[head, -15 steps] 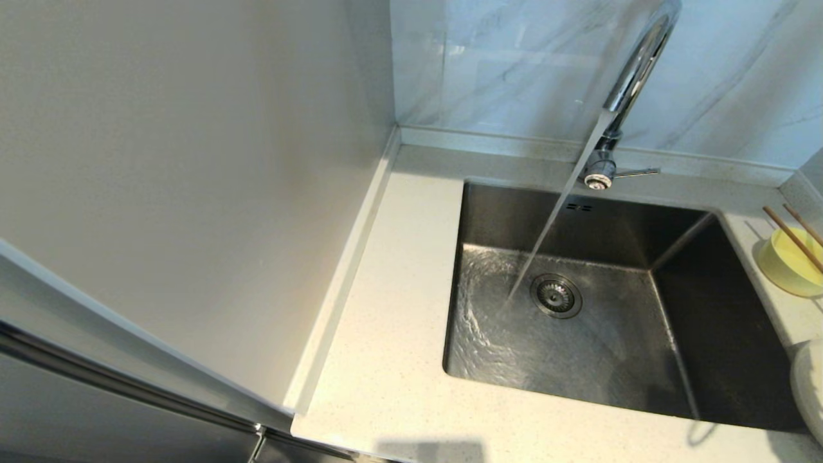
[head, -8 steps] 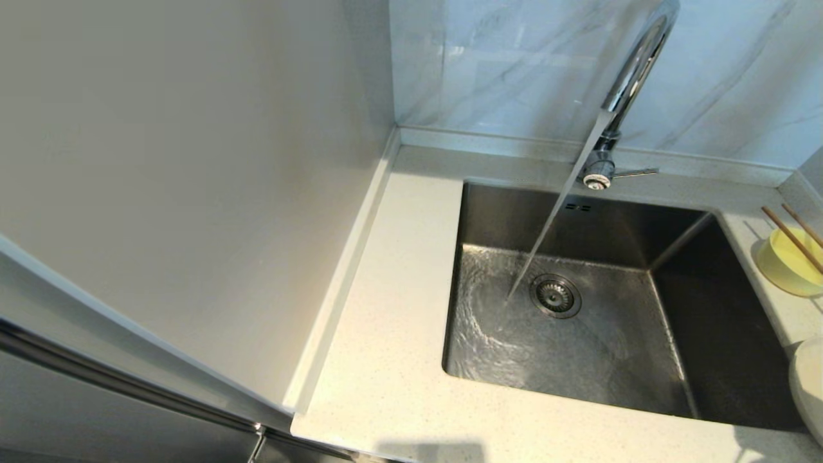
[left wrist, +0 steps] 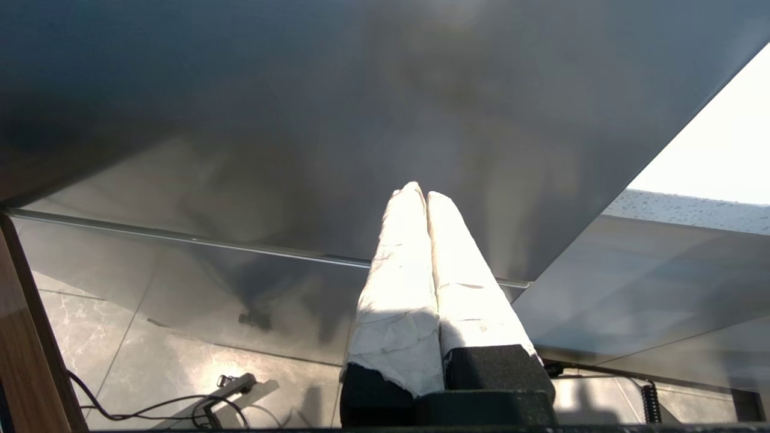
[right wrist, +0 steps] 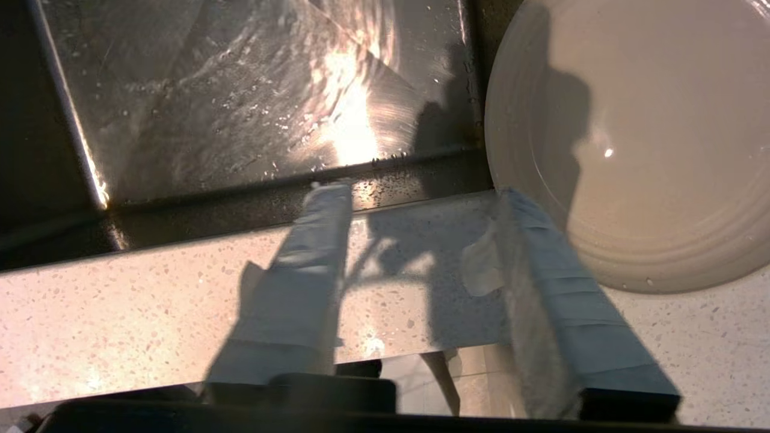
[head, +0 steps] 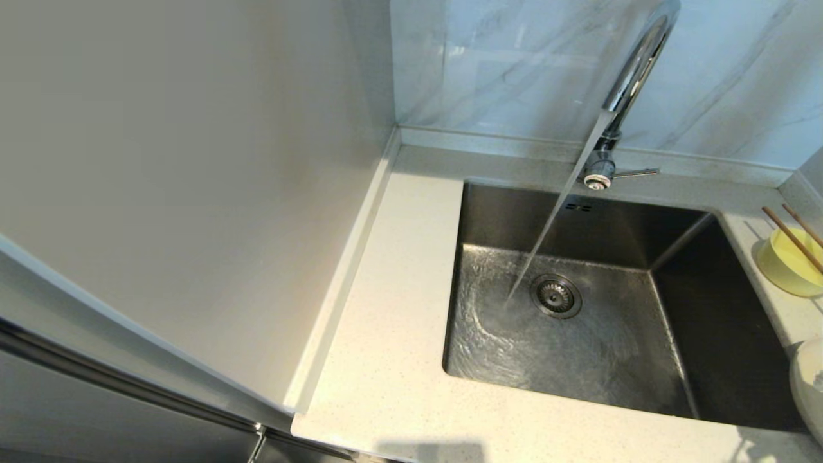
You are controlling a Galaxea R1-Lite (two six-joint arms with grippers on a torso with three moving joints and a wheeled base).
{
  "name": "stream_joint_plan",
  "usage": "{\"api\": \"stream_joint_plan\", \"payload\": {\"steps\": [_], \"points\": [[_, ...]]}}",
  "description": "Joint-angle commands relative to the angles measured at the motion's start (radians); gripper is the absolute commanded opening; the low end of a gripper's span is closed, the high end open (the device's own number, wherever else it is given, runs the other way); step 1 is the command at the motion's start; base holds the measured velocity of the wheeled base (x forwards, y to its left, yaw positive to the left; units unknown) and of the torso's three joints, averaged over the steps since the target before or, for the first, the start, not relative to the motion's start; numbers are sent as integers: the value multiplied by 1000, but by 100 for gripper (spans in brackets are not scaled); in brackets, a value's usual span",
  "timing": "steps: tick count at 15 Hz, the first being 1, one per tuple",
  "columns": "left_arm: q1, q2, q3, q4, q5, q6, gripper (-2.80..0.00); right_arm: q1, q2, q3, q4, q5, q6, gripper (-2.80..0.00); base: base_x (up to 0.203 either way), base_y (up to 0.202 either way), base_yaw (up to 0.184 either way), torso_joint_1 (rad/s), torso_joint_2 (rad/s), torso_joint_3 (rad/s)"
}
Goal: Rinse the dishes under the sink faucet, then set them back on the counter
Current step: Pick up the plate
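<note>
Plate beside open right hand

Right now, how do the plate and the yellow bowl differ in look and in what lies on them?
The plate is pale cream, wide and flat, while the bowl is pastel yellow, smaller and deeper. The chopsticks lie across the bowl's rim; nothing lies on the plate. The plate sits nearer the counter's front edge; the bowl sits further back. Both are round and rest on the counter at the right of the sink.
</note>
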Motion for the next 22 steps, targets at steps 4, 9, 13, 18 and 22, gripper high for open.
{"api": "stream_joint_plan", "payload": {"steps": [4,9,13,18,22], "points": [[0,0,0,0,-1,0,-280,3,106,49,1,-72,-41,0,0,0,0,0,0,0],[0,0,0,0,-1,0,-280,3,166,86,-39,-132,-97,0,0,0,0,0,0,0],[0,0,0,0,-1,0,-280,3,252,143,-203,-137,-96,0,0,0,0,0,0,0],[0,0,0,0,-1,0,-280,3,333,170,-355,-203,-103,0,0,0,0,0,0,0],[0,0,0,0,0,0,-280,3,345,169,-358,-206,-105,0,0,0,0,0,0,0]]}}
